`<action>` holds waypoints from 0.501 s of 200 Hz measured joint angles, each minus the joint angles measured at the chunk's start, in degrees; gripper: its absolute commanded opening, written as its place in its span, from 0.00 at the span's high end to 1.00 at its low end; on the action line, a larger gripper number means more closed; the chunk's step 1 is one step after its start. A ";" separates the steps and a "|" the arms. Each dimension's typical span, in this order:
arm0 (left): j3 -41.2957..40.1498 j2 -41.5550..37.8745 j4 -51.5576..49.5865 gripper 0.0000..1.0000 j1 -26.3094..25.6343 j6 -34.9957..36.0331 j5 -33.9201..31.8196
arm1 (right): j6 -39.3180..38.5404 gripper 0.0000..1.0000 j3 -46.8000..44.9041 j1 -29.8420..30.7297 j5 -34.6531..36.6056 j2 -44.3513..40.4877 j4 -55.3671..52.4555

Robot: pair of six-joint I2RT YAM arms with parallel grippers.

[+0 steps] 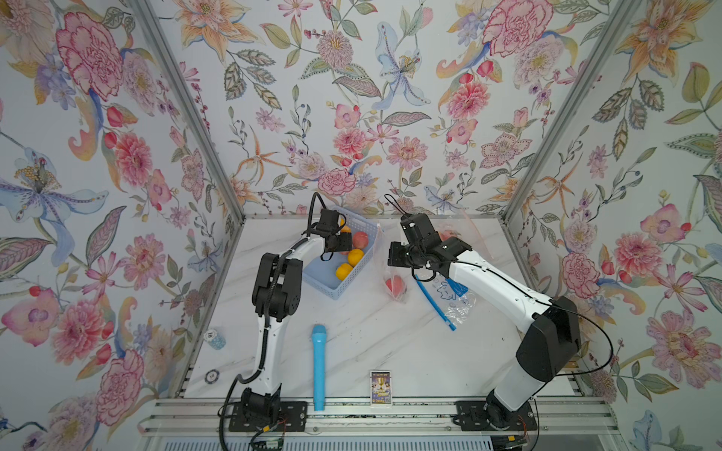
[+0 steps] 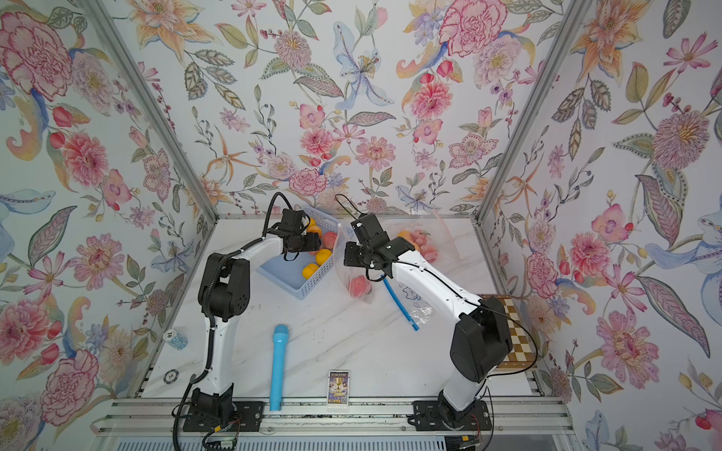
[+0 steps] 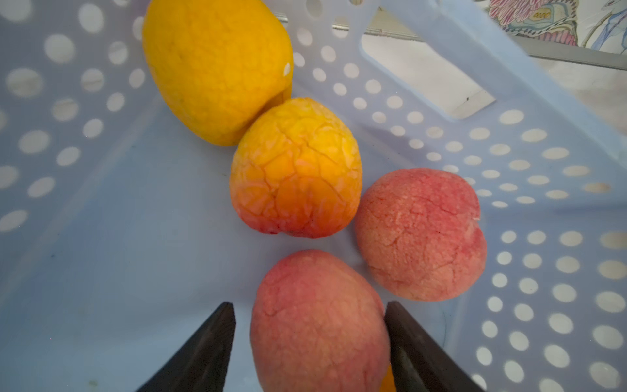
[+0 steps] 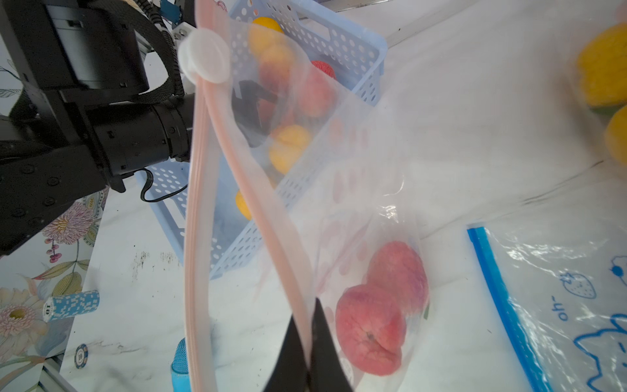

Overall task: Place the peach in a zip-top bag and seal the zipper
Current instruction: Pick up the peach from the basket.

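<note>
Down in the basket (image 3: 543, 217), a peach (image 3: 319, 325) lies between the spread fingers of the left gripper (image 3: 308, 305). The jaws stand wide, one finger looking to touch the fruit's skin and the other a little clear of it, so nothing is gripped. A second peach (image 3: 420, 234) lies just beside it, with an orange fruit (image 3: 295, 169) and a lemon (image 3: 217, 68) touching each other farther along the basket floor. In both top views the basket sits at the back middle of the table (image 1: 390, 351), the left gripper dipped into it. Just beside the basket, the right gripper (image 4: 305, 325) is clamped tight on one pink zipper strip of a bag (image 4: 356, 203). The bag's mouth gapes, its two strips apart and the white slider (image 4: 203, 56) at one end. Two bagged peaches sit low inside it. A blue-zip bag (image 4: 559, 288) lies flat nearby, under the right arm. Toward the arms' bases lie a blue microphone (image 1: 319, 367), a card box (image 1: 380, 386) and chips (image 1: 216, 339).
</note>
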 measured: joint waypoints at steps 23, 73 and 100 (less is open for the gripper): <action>0.00 0.13 -0.17 0.45 0.00 0.28 -0.04 | 0.00 1.00 0.00 0.00 0.00 0.00 0.02; -2.89 -1.51 1.55 0.48 0.00 0.35 -0.04 | 0.02 1.00 0.00 0.00 0.00 0.00 0.09; -9.16 -7.39 2.78 0.49 0.00 0.33 -0.04 | 0.02 1.00 0.00 0.00 0.00 0.00 0.15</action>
